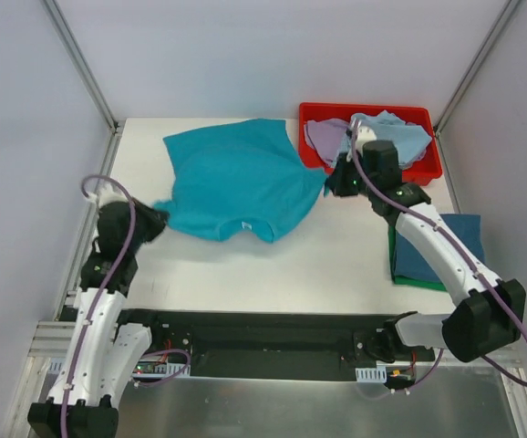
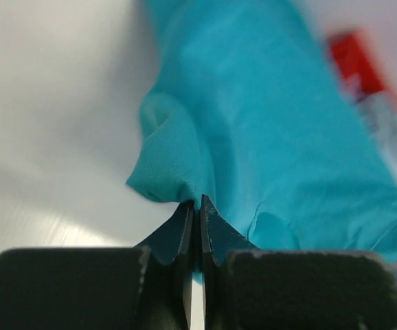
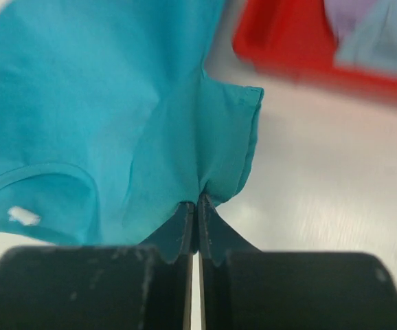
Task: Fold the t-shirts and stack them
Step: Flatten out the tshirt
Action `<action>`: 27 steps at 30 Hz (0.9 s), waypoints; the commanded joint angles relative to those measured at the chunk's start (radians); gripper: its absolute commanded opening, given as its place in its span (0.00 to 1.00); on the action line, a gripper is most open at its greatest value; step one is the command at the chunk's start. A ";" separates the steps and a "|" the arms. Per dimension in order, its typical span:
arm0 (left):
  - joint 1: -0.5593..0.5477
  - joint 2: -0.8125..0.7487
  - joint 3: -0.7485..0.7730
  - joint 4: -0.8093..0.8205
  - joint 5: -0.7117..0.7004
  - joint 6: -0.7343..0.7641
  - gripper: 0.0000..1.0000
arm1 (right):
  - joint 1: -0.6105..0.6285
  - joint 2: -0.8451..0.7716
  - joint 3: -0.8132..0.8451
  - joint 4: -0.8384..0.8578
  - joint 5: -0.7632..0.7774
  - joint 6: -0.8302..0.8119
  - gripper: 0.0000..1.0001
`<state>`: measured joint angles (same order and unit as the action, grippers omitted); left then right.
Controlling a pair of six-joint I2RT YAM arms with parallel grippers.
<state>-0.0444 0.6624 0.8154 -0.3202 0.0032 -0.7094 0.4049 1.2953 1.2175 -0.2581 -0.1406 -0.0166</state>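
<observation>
Two grips: your left gripper (image 2: pixel 196 202) and right gripper (image 3: pixel 197 200) clamp the shirt (image 1: pixel 236 178). It looks like the spreading step, so lay it flat next.

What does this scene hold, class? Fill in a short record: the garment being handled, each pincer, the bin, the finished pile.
garment: teal fabric t-shirt, held up over white table, collar toward the arms
left pincer: shut on the shirt's left edge
right pincer: shut on the shirt's right sleeve
bin: red plastic tray, holding lilac cloth and pale blue cloth
pile: folded dark blue cloth over green cloth, table's right side
</observation>
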 commanded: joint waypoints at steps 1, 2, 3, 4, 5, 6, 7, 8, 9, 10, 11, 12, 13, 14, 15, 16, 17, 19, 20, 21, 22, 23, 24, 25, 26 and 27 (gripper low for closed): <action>0.002 -0.130 -0.318 -0.006 0.073 -0.252 0.00 | -0.035 -0.027 -0.162 0.007 0.032 0.053 0.00; 0.001 -0.157 -0.378 -0.005 0.101 -0.283 0.00 | -0.041 -0.025 -0.185 -0.010 0.035 0.046 0.00; 0.003 -0.177 -0.439 0.000 0.145 -0.317 0.00 | -0.047 -0.025 -0.209 -0.027 0.065 0.044 0.00; 0.002 -0.188 -0.485 0.004 0.187 -0.326 0.00 | -0.052 -0.027 -0.232 -0.042 0.102 0.056 0.00; 0.001 -0.195 -0.513 0.003 0.223 -0.318 0.00 | -0.057 -0.028 -0.249 -0.050 0.134 0.061 0.00; 0.003 -0.196 -0.541 0.001 0.263 -0.305 0.00 | -0.066 -0.030 -0.271 -0.055 0.177 0.075 0.00; 0.003 -0.199 -0.565 0.001 0.296 -0.300 0.00 | -0.074 -0.027 -0.285 -0.064 0.197 0.084 0.01; 0.000 -0.199 -0.593 0.001 0.322 -0.294 0.00 | -0.084 -0.021 -0.294 -0.076 0.208 0.087 0.02; 0.000 -0.196 -0.616 0.000 0.325 -0.286 0.00 | -0.092 -0.013 -0.297 -0.093 0.213 0.089 0.02; 0.001 -0.192 -0.633 -0.003 0.319 -0.285 0.00 | -0.098 -0.004 -0.299 -0.111 0.225 0.096 0.02; 0.001 -0.184 -0.648 -0.003 0.328 -0.289 0.00 | -0.103 0.005 -0.300 -0.130 0.254 0.101 0.02; 0.001 -0.175 -0.662 -0.003 0.339 -0.295 0.00 | -0.104 0.015 -0.305 -0.139 0.266 0.101 0.02; 0.000 -0.166 -0.667 -0.003 0.346 -0.294 0.00 | -0.106 0.022 -0.308 -0.154 0.277 0.101 0.02; -0.003 -0.159 -0.670 -0.005 0.357 -0.286 0.00 | -0.107 0.032 -0.309 -0.170 0.285 0.101 0.02; -0.006 -0.161 -0.671 -0.008 0.365 -0.279 0.00 | -0.107 0.039 -0.312 -0.182 0.286 0.101 0.02; -0.009 -0.165 -0.674 -0.011 0.373 -0.277 0.00 | -0.107 0.042 -0.317 -0.197 0.291 0.109 0.02; -0.011 -0.168 -0.677 -0.016 0.380 -0.279 0.00 | -0.107 0.044 -0.322 -0.213 0.295 0.119 0.02; -0.017 -0.188 -0.683 -0.028 0.392 -0.288 0.00 | -0.107 0.038 -0.337 -0.240 0.305 0.142 0.02; -0.020 -0.204 -0.683 -0.039 0.397 -0.291 0.00 | -0.107 0.026 -0.352 -0.248 0.305 0.153 0.02; -0.023 -0.219 -0.683 -0.052 0.399 -0.292 0.00 | -0.109 0.010 -0.372 -0.251 0.302 0.159 0.03; -0.026 -0.234 -0.682 -0.075 0.396 -0.292 0.00 | -0.107 -0.002 -0.389 -0.256 0.305 0.167 0.04; -0.028 -0.251 -0.679 -0.095 0.388 -0.289 0.00 | -0.109 -0.016 -0.409 -0.260 0.317 0.175 0.06; -0.028 -0.260 -0.677 -0.117 0.379 -0.283 0.00 | -0.107 -0.024 -0.415 -0.271 0.337 0.179 0.08; -0.028 -0.267 -0.676 -0.128 0.371 -0.274 0.02 | -0.107 -0.028 -0.418 -0.277 0.355 0.181 0.09; -0.028 -0.268 -0.670 -0.143 0.366 -0.263 0.09 | -0.107 -0.030 -0.417 -0.282 0.374 0.181 0.10; -0.028 -0.262 -0.662 -0.155 0.362 -0.250 0.17 | -0.107 -0.033 -0.414 -0.285 0.386 0.178 0.12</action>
<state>-0.0662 0.4095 0.1459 -0.3981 0.3645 -0.9829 0.3004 1.3079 0.8017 -0.4892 0.1566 0.1303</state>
